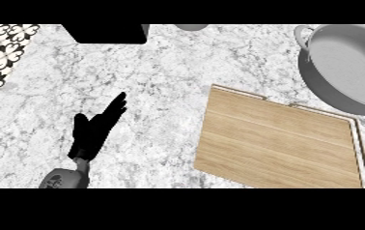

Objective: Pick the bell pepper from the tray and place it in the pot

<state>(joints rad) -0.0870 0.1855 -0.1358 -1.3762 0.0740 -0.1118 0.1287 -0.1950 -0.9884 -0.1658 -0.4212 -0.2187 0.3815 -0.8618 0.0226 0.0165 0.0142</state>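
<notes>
Left hand (96,130): black, fingers straight, apart, holding nothing, held above speckled counter. Right hand not in view. Flat wooden tray (278,142) well right of it, large grey metal pot (336,67) beyond. Bell pepper not visible anywhere; risk: nothing to grasp, blind reach.

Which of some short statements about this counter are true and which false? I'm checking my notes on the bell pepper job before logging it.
1. The left hand is open, fingers straight, over bare counter. True.
2. The right hand is on the wooden tray. False: no right hand shows.
3. A bell pepper lies on the tray. False: no pepper is visible there.
4. The grey pot sits past the tray's far right corner. True.
5. The left hand touches the tray. False: it is well apart, to the tray's left.
</notes>
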